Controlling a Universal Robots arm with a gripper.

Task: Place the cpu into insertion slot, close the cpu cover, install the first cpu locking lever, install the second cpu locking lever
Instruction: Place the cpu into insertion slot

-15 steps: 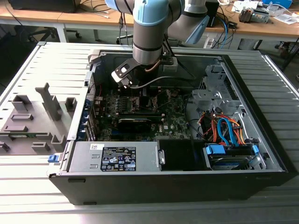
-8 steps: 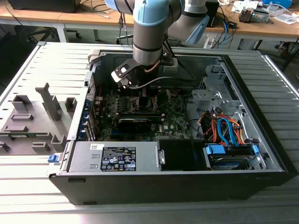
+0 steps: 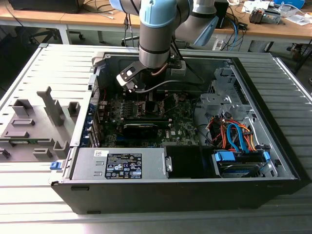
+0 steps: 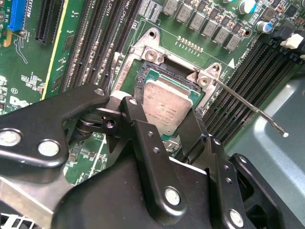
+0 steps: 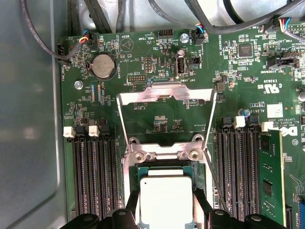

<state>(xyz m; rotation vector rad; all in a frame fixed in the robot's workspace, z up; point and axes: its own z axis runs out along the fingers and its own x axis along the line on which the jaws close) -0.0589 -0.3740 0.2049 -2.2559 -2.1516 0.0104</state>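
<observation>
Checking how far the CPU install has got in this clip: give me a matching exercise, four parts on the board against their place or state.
Things:
1. cpu
2. cpu cover
3. locking lever
4. coin battery

Place or state:
A. swung open, away from the insertion slot
B. thin metal rod sticking out to one side, not latched
C. sitting in the insertion slot
D. round and silver

Pairs: 1-C, 2-A, 3-B, 4-D
</observation>
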